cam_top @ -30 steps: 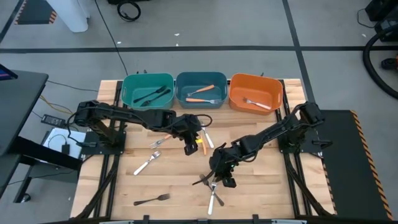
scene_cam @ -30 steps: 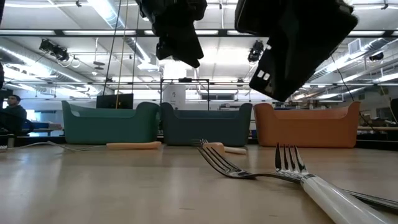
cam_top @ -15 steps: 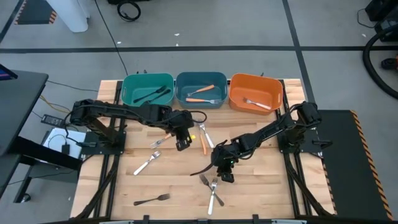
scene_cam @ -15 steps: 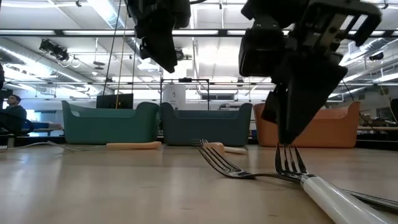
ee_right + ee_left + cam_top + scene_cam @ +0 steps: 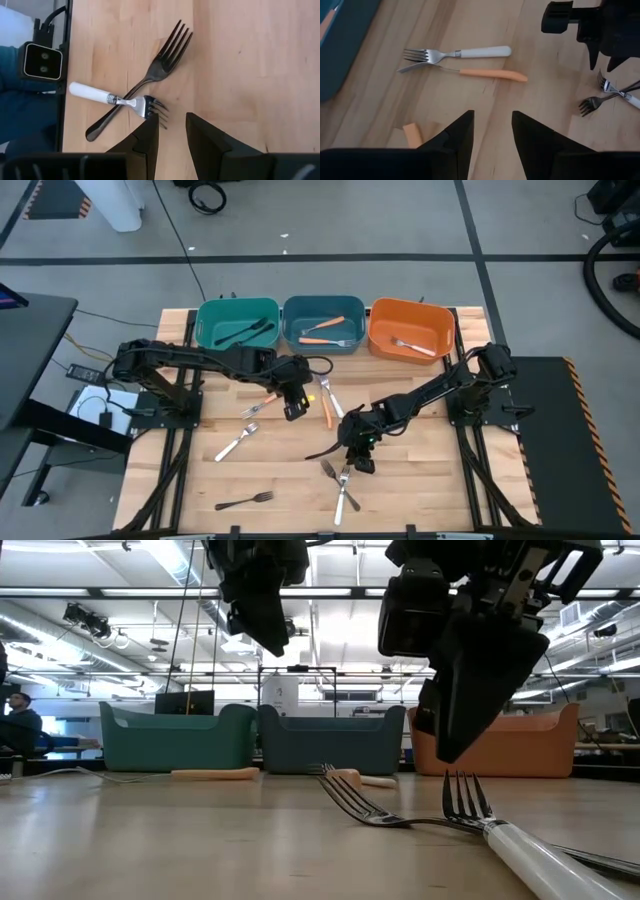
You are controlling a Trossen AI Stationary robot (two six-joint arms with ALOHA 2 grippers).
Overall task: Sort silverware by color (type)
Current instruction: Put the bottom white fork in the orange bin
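My right gripper (image 5: 171,120) (image 5: 360,463) is open and hangs low over the table's near middle. Its fingers stand just beside the tines of a white-handled fork (image 5: 107,97) (image 5: 520,845), and the low view shows a small gap above them. That fork lies across the handle of a black fork (image 5: 155,72), and both lie flat on the wood. My left gripper (image 5: 492,120) (image 5: 293,412) is open above the table's middle. Beyond its fingers, an orange-handled fork (image 5: 490,74) and another white-handled fork (image 5: 470,52) lie side by side.
Three bins line the far edge. The teal bin (image 5: 237,308) holds black pieces, the blue bin (image 5: 323,304) holds orange-handled ones, and the orange bin (image 5: 410,308) holds a silver fork. More forks lie at the left (image 5: 237,442) and near the front edge (image 5: 245,500).
My right gripper has come down toward the white-handled fork's tines and has rolled a little. My left gripper has shifted toward the table's left edge. The forks on the table have stayed where they were.
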